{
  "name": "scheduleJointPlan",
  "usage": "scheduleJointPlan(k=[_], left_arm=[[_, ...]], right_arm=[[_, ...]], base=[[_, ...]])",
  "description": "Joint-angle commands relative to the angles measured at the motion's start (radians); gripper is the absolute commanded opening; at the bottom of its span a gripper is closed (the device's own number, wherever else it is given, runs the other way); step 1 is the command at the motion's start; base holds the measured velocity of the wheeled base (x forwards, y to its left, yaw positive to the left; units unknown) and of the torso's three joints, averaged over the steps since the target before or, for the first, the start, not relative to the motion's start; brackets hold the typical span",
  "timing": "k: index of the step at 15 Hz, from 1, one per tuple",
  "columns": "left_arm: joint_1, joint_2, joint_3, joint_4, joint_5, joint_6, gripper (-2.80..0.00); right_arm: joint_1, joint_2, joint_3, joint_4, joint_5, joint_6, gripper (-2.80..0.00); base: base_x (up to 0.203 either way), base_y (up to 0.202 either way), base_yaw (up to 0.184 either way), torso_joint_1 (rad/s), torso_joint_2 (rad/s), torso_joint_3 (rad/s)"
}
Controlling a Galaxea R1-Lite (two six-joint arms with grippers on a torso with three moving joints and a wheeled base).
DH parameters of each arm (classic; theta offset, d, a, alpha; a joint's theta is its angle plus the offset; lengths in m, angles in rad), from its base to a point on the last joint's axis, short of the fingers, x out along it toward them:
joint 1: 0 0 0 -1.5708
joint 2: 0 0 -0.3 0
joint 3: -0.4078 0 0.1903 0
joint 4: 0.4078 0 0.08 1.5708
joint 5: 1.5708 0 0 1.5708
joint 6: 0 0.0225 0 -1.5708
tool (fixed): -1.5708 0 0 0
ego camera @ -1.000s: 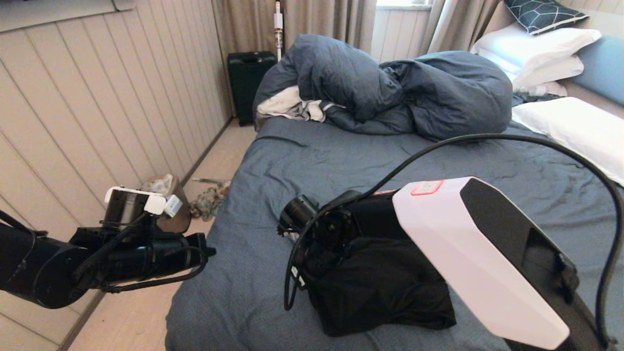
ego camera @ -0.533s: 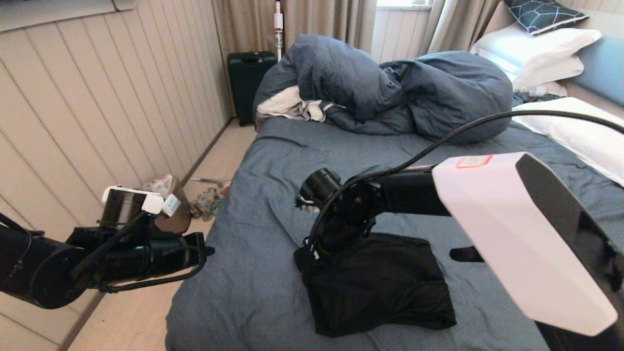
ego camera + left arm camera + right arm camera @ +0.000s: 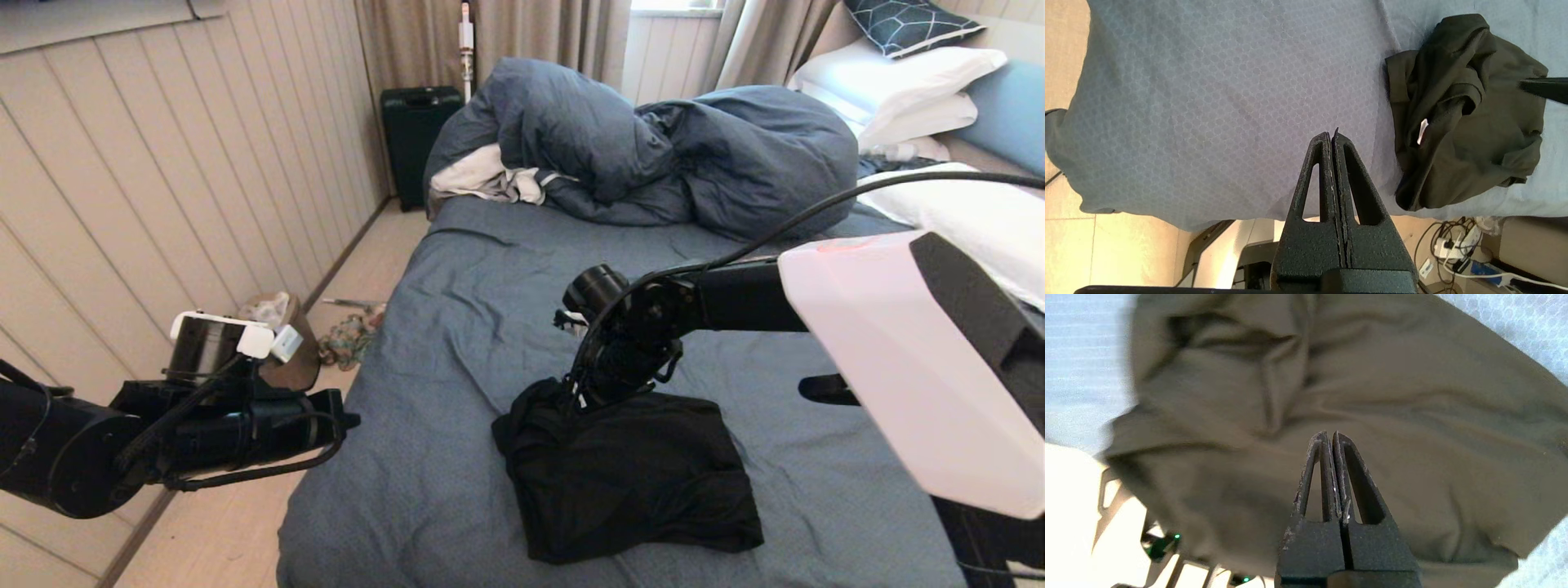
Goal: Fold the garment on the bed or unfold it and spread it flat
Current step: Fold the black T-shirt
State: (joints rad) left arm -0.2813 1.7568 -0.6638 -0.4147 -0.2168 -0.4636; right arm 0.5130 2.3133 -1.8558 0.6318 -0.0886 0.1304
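One black T-shirt [image 3: 629,474], the garment, lies bunched in a rough folded heap on the slate-blue sheet of the bed [image 3: 457,327], near the bed's near edge; one small white neck tag [image 3: 1422,131] shows among its folds. The right gripper [image 3: 1329,437] hangs just above the shirt's far edge, its two fingers pressed together with no cloth between them. The left gripper [image 3: 1331,134] sits at the bed's left edge, its fingers over the sheet, its jaws likewise clenched on nothing. Farther back lie one bulky blue duvet [image 3: 653,147], one white-grey cloth [image 3: 482,175] tucked against it, and three white pillows [image 3: 898,77] by the headboard.
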Motion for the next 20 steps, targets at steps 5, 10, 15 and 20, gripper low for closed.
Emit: scheduleJointPlan(k=[5,10,15,20], left_arm=[[0.017,0.009,-0.010,-0.004,-0.001,-0.003,-2.80],[0.019,0.013,-0.011,-0.004,-0.003,-0.003,-2.80],[0.019,0.020,-0.010,-0.003,-0.003,-0.003,-2.80],[0.019,0.033,-0.010,-0.003,-0.003,-0.001,-2.80]], right_arm=[[-0.013,0.125,-0.038,-0.034,-0.029,-0.008,-2.80],[0.041,0.223,-0.097,-0.150,-0.080,0.005,-2.80],[0.079,0.239,-0.099,-0.351,-0.151,0.038,-2.80],[0.129,0.228,-0.100,-0.465,-0.174,0.051,-2.80]], base=[[0.000,0.000,0.000,0.000,0.00,0.000],[0.000,0.000,0.000,0.000,0.00,0.000],[0.000,0.000,0.000,0.000,0.00,0.000],[0.000,0.000,0.000,0.000,0.00,0.000]])
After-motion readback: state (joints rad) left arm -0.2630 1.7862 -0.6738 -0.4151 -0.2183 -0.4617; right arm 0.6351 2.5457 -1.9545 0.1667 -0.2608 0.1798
